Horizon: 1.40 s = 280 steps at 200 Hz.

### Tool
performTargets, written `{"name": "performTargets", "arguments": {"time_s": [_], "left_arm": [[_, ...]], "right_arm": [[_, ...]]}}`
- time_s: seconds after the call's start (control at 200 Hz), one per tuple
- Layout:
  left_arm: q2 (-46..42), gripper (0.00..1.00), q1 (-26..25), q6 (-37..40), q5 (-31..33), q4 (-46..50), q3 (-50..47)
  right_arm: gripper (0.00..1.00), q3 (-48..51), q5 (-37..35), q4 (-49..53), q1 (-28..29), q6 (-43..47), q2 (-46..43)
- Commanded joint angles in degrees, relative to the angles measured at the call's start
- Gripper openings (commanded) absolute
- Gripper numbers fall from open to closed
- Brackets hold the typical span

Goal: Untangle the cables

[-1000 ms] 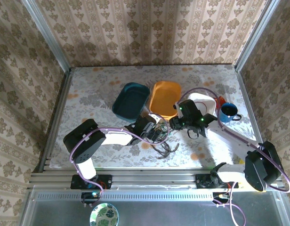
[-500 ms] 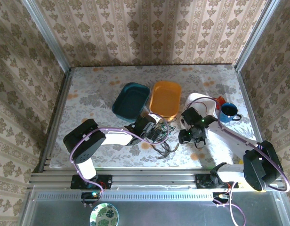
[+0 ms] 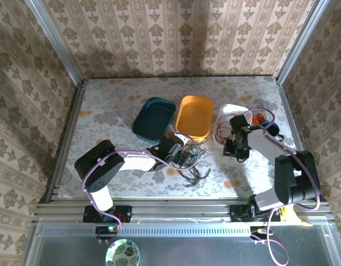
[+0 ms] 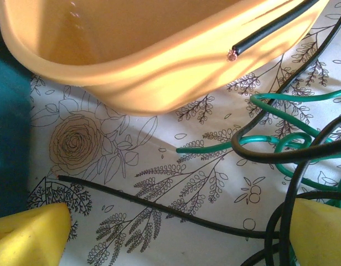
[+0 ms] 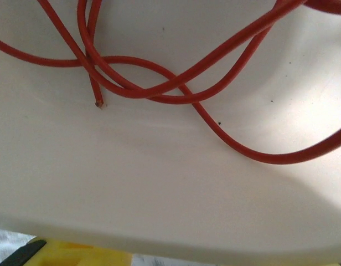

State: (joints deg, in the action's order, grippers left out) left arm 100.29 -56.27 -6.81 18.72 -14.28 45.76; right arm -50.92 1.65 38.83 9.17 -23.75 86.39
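Red cable (image 5: 159, 94), just carried aside into the white tray (image 5: 159, 183), seems freed from the tangle; right gripper (image 3: 236, 148) opening I cannot tell, left gripper (image 4: 173, 230) spread wide.

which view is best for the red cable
Right wrist: the red cable sits close up on the white dish, its crossing loops and cut end clear. Top external has it as a small thin squiggle. Left wrist frames the green cable and black cable.
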Motion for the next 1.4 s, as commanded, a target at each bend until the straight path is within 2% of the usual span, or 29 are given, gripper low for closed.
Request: {"name": "performTargets", "arguments": {"time_s": [0.0,0.195,0.415,0.555,0.745,0.94,1.19,1.395], "left_arm": [[1.22,1.0,-0.11,0.91,0.71,2.62,1.87],[1.35,1.0,0.02,1.18,0.31,2.87,2.23],[1.62,1.0,0.06,0.88,0.44,2.67,2.03],[1.84,1.0,0.09,0.68,0.5,2.48,1.88],[1.84,1.0,0.07,0.92,0.36,2.6,2.05],[1.51,1.0,0.1,0.56,0.61,2.61,1.64],[1.4,1.0,0.03,0.61,0.62,2.65,1.53],[1.41,1.0,-0.02,0.65,0.7,2.74,1.44]], "right_arm": [[0.45,-5.28,-4.01,-4.61,-0.47,2.56,2.34],[0.45,-10.4,0.0,-5.46,0.47,4.07,2.66],[0.45,-5.1,2.9,-5.24,11.6,5.33,-5.59],[0.45,-3.88,4.19,-4.21,15.61,5.19,-5.27],[0.44,-6.72,6.93,-4.04,16.01,7.4,0.34],[0.43,-8.15,6.27,-3.6,16.06,7.93,5.04],[0.39,-7.32,6.54,-5.13,16.06,8.19,7.51],[0.29,-7.77,7.74,-5.79,16.06,8.76,9.1]]}}
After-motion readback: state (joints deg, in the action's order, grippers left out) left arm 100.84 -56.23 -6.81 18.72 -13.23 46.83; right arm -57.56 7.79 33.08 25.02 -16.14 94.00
